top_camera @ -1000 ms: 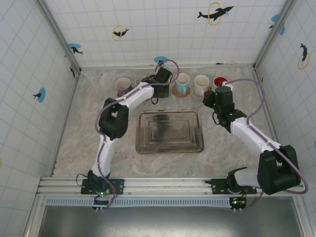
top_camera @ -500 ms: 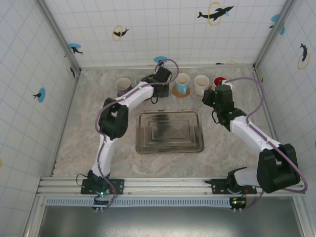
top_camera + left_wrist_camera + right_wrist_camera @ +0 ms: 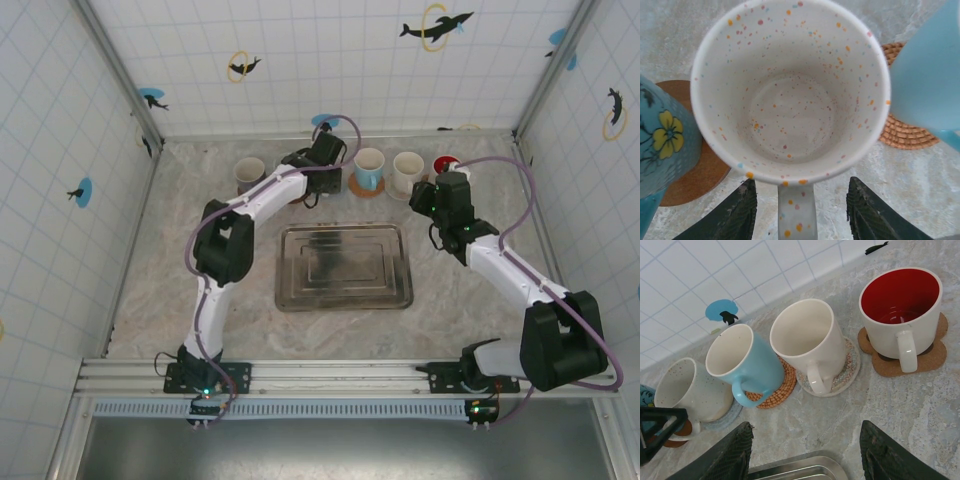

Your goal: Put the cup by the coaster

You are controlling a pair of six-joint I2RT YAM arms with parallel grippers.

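Observation:
A white speckled cup [image 3: 790, 95] stands upright on the table, seen from straight above in the left wrist view. Its handle [image 3: 796, 210] points between the fingers of my left gripper [image 3: 801, 184]. The jaws are open, with a gap on both sides of the handle. In the right wrist view the same cup [image 3: 685, 387] rests on a grey-blue coaster [image 3: 724, 416], and the left gripper [image 3: 660, 430] is a dark shape beside it. My right gripper [image 3: 805, 440] hangs open over bare table, holding nothing. From the top view the left gripper [image 3: 318, 160] is at the back row of cups.
A teal flowered cup [image 3: 660, 145] on a brown coaster [image 3: 695, 180] stands close on the left. On the right are a blue cup [image 3: 745, 365] on a woven coaster [image 3: 777, 390], a white cup [image 3: 807, 340] and a red-lined cup [image 3: 900, 310]. A metal tray [image 3: 344, 265] lies mid-table.
My left gripper's jaws have spread apart and let go of the speckled cup's handle. The right arm has barely moved.

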